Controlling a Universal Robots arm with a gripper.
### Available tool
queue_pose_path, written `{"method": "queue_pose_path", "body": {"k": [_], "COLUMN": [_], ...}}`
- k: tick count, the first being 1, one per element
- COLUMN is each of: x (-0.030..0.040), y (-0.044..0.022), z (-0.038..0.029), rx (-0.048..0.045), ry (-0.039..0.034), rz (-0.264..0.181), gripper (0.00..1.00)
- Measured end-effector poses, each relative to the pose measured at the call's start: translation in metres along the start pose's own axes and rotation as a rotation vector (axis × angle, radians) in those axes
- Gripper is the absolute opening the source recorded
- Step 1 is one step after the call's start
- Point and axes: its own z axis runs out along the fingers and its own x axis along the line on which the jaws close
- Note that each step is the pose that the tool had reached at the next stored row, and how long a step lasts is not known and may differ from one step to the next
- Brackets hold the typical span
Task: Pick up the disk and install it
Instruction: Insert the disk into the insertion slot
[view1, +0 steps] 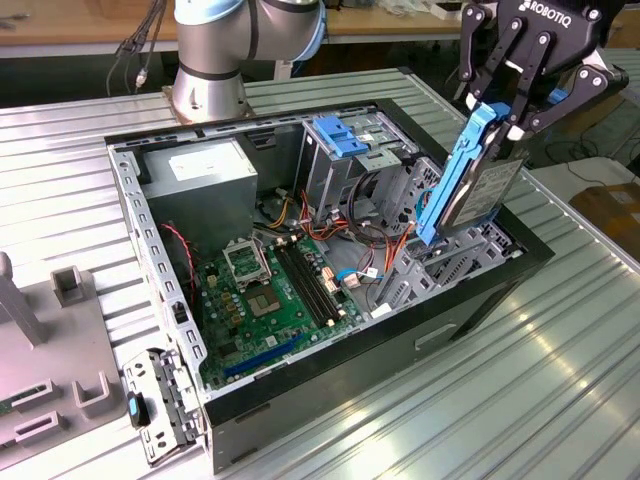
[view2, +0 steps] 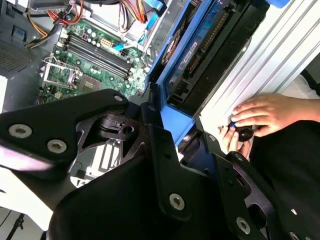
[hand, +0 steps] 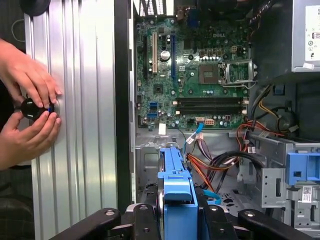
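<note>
Nearest in the exterior view you have the ribbed metal table (view1: 520, 400) carrying the open computer case (view1: 330, 395), its motherboard (view1: 265, 290) lying flat inside. Further back, toward the exterior view's right, your end effector (view1: 500, 118) is clamped on the upper end of the disk (view1: 480, 195), which hangs tilted, lower end down at the drive bay (view1: 450, 265). Behind the case stands the arm's base (view1: 208, 90). In the first wrist view a person's hands (hand: 27, 135) hold a small black knob (hand: 30, 107) on the table beside the case
</note>
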Motion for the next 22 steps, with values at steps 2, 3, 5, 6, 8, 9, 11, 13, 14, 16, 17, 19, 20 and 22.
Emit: {"method": "queue_pose_path", "body": {"k": [2, 3, 5, 6, 8, 9, 11, 13, 14, 16, 17, 19, 20, 22], "x": [0.0001, 0.0001, 0.0001, 0.0, -0.0003, -0.0004, -0.0005, -0.0005, -0.0005, -0.0001, 0.0011, 0.0103, 0.0106, 0.0106], "y": [-0.0019, -0.0027, -0.0038, -0.0044, -0.0056, -0.0062, -0.0072, -0.0073, -0.0073, -0.0074, -0.0074, -0.0073, -0.0073, -0.0072], "z": [0.0015, 0.0028, 0.007, 0.009, 0.0128, 0.0138, 0.0154, 0.0155, 0.0157, 0.0163, 0.0168, 0.0206, 0.0222, 0.0248], "rx": [-0.0004, -0.0004, -0.0007, -0.0008, -0.0012, -0.0015, -0.0021, -0.0022, -0.0022, -0.0031, -0.0033, -0.0043, -0.0048, -0.0056], "ry": [0.0, -0.0003, -0.0014, -0.0028, -0.007, -0.0072, -0.0074, -0.0074, -0.0084, -0.034, -0.0415, -0.0454, -0.0477, -0.0504], "rz": [0.006, 0.006, 0.01, 0.011, 0.016, 0.021, 0.031, 0.031, 0.031, 0.032, 0.032, 0.032, 0.031, 0.027], "gripper": [0.37, 0.37, 0.37, 0.37, 0.37, 0.37, 0.37, 0.37, 0.37, 0.37, 0.37, 0.37, 0.37, 0.37]}}
